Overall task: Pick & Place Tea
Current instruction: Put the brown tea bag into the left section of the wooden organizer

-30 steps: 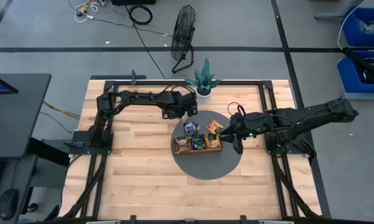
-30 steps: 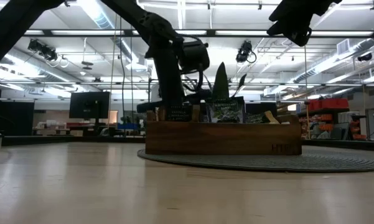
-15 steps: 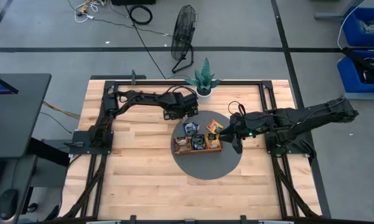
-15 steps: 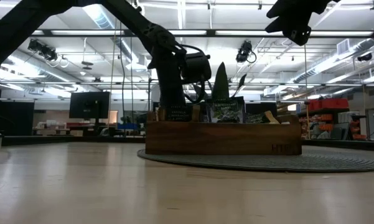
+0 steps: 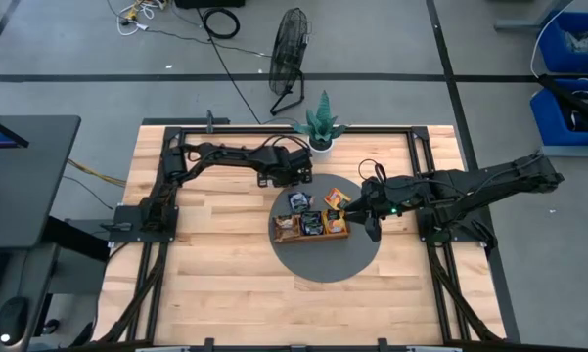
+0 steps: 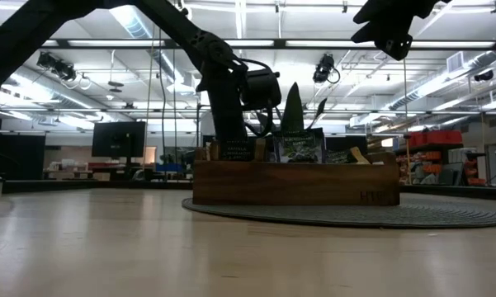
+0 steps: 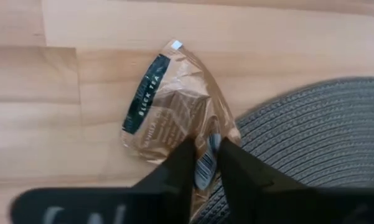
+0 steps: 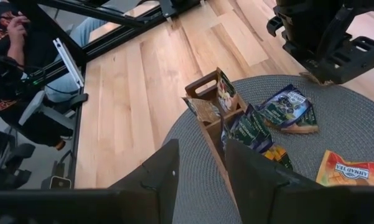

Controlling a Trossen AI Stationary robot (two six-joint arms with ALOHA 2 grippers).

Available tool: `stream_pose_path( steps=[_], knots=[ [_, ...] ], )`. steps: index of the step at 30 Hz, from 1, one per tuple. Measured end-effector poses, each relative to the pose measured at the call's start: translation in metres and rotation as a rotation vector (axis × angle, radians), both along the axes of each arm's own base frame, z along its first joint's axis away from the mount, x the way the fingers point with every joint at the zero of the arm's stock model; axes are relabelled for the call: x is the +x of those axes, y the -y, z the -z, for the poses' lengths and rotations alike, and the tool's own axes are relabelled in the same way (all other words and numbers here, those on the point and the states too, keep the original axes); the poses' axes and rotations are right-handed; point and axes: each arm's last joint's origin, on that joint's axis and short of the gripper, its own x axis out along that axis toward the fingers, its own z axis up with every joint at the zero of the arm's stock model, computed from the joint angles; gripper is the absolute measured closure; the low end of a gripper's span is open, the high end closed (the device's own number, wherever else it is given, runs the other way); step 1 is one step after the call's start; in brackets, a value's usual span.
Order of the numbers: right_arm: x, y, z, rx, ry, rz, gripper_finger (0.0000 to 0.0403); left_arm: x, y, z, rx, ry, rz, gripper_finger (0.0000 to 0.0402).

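Left gripper [image 7: 205,163] pinched on a crinkled brown sachet [image 7: 174,112] at the round mat's [image 7: 311,137] far edge, sachet's near part hidden, right gripper [image 8: 202,163] held apart above the tray [image 8: 216,127], wooden table [image 5: 225,264], workshop behind.

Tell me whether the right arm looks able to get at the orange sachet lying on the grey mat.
Probably yes. The orange sachet lies flat and uncovered on the mat, beside the wooden tray, not in it. The right pincer hovers close by with its fingers apart, and nothing stands between them.

Wooden table [image 5: 225,264] — round grey mat [image 5: 325,262], potted plant [image 5: 320,127], brown sachet [image 7: 171,112].
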Motion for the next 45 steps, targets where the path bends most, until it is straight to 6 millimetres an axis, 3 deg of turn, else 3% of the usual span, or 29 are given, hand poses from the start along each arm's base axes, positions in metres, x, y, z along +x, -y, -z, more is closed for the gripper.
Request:
stream_pose_path(
  steps=[5,11,17,26,33,37,45],
  knots=[
    [0.0,0.0,0.0,0.0,-0.002,0.0,0.0263,-0.001,0.004,-0.003,0.009,-0.018,0.054,0.038],
    [-0.001,0.0,0.001,-0.008,-0.016,-0.004,0.0263,-0.004,0.009,-0.021,0.045,-0.012,0.125,0.0379],
    [-0.001,0.0,0.002,-0.017,-0.027,-0.008,0.0263,-0.01,0.026,-0.07,0.159,0.051,0.354,0.038],
    [-0.002,0.0,0.002,-0.039,-0.026,-0.023,0.0263,-0.044,0.089,-0.178,0.411,0.278,0.764,0.0377],
    [0.005,-0.001,-0.009,-0.098,0.116,-0.067,0.0263,-0.065,0.137,-0.245,0.563,0.668,0.998,0.0377],
    [0.011,-0.002,-0.024,-0.16,0.289,-0.097,0.0263,-0.068,0.154,-0.263,0.616,0.82,1.023,0.0375],
    [0.015,-0.003,-0.051,-0.335,0.577,-0.138,0.0263,-0.064,0.176,-0.274,0.602,1.007,1.068,0.0376]
  ],
)
